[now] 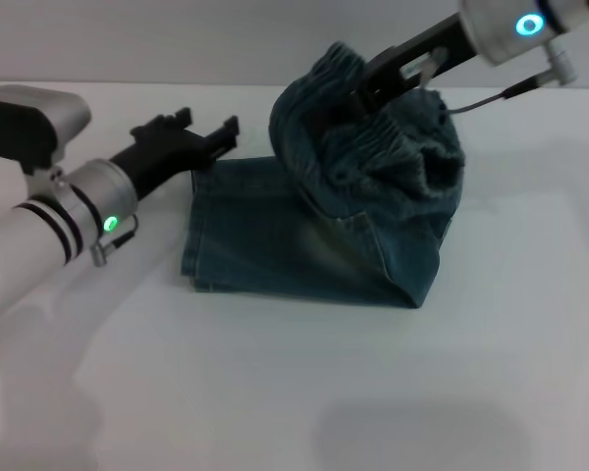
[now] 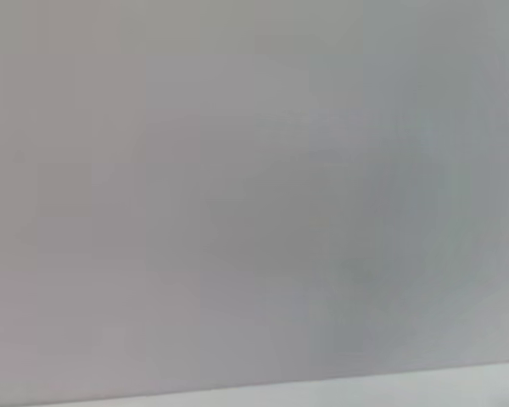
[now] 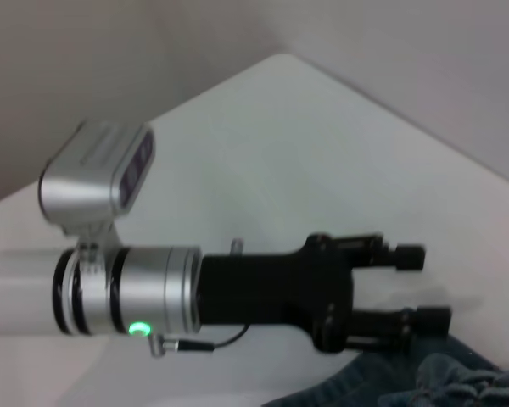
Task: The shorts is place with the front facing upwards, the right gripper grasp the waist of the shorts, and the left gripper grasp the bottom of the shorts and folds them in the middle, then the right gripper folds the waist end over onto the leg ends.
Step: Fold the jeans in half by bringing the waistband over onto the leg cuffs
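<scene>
Right gripper [image 1: 365, 98] pinched on the waist of the shorts [image 1: 373, 137], lifted up. Left gripper [image 1: 208, 130] apart, just beside the shorts [image 1: 304, 245].

a lab-like test bench: bare white table [image 1: 373, 392] against a plain grey wall [image 1: 177, 39]

The shorts [image 1: 314, 245] are occupying the tabletop [image 1: 373, 392] middle, their waist bunched high under the right gripper [image 1: 358, 98]. The left gripper [image 1: 208, 132], jaws apart, is blocking their far left corner. Near and right tabletop are lying bare.
</scene>
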